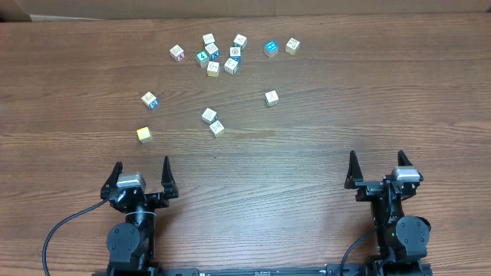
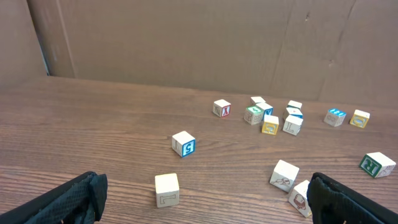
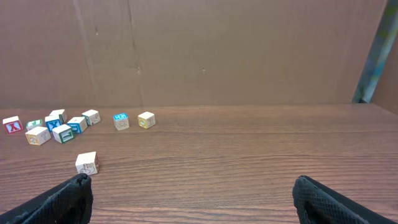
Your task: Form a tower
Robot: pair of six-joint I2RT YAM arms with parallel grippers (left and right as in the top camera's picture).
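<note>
The brown wood-grain table (image 1: 322, 146) carries everything. At its near edge the black left gripper (image 1: 142, 164) and the black right gripper (image 1: 377, 158) both stand with jaws spread wide, holding nothing. Small pale wooden picture cubes (image 1: 212, 67), whitish with coloured prints, lie scattered singly toward the far edge, none stacked. One yellowish cube (image 1: 144, 134) sits nearest the left gripper.

Both arms sit low at the near edge of the desk (image 1: 307, 169), well apart. The left end effector (image 1: 142, 162) and the right end effector (image 1: 376, 156) point toward the far edge, fingers spread wide, holding nothing.
</note>
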